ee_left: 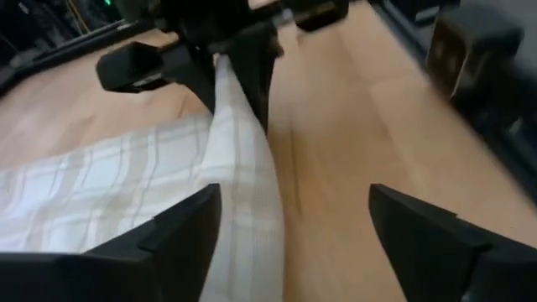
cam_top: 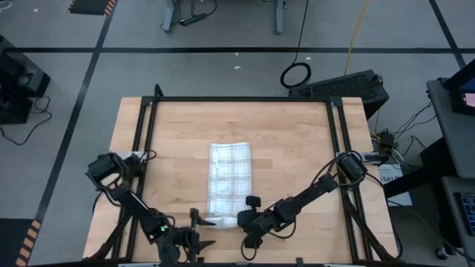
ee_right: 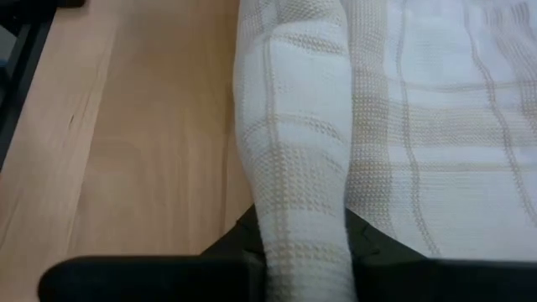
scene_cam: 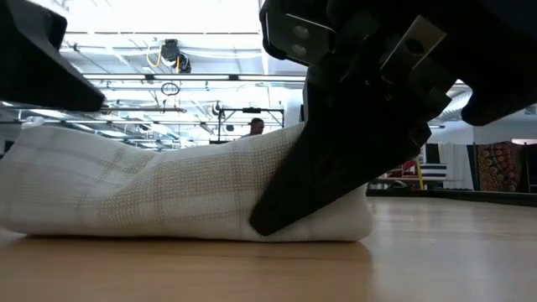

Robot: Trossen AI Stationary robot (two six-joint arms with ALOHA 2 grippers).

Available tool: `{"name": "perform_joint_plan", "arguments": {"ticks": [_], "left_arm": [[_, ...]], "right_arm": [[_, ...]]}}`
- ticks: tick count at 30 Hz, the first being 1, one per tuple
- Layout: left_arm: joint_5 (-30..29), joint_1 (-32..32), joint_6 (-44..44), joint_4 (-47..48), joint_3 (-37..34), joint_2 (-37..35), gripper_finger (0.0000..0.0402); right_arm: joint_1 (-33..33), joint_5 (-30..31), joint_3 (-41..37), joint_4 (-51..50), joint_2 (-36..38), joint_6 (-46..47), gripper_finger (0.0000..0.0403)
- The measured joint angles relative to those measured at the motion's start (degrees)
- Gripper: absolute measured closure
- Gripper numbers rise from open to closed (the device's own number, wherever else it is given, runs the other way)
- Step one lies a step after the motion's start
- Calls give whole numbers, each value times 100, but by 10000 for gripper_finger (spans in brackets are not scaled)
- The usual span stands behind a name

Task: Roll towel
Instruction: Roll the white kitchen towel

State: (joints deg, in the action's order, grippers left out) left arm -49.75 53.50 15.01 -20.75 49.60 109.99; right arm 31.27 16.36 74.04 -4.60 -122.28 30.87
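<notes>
The white towel with grey-tan plaid lines (cam_top: 230, 174) lies as a folded strip on the middle of the wooden table, its near edge gathered into a raised roll (ee_right: 294, 126). My right gripper (cam_top: 249, 211) is at the towel's near right corner, shut on that roll. My left gripper (cam_top: 199, 221) is at the near left corner. It is open, and in the left wrist view (ee_left: 294, 243) it points along the near edge toward the right gripper. The roll (ee_left: 243, 193) runs just inside one of its fingers (ee_left: 176, 231). My right gripper pinches the rolled near edge of the towel (ee_right: 304, 226) between its two fingers, several layers thick, at the roll's right end. The fingers (scene_cam: 310, 176) slant down from the near right. The roll stands up as a ridge, and the rest of the towel lies flat on the table. My left gripper: I cannot tell whether its finger touches the roll beside it.
Black frame rails (cam_top: 237, 99) border the table's far, left and right sides. Bare wood (cam_top: 297, 159) lies to the right and left of the towel. A person (scene_cam: 256, 126) stands far off in the room behind.
</notes>
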Motion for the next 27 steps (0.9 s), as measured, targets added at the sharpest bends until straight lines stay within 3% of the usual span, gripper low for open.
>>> {"name": "perform_joint_plan", "arguments": {"ticks": [4,9,13,20,27], "left_arm": [[-122,-119,-95,-55,0,260,68],[-282,-190,-337,23,0,423,64],[90,-332,-129,376,4,416,68],[641,-554,559,664,22,388,128],[967,-647,589,712,24,390,204]], "right_arm": [[0,-40,-2,0,0,0,353],[-4,-290,-2,6,0,-26,353],[-2,-306,-4,6,0,9,353],[32,-306,-6,7,15,-70,345],[229,-237,-31,-555,376,-102,260]]}}
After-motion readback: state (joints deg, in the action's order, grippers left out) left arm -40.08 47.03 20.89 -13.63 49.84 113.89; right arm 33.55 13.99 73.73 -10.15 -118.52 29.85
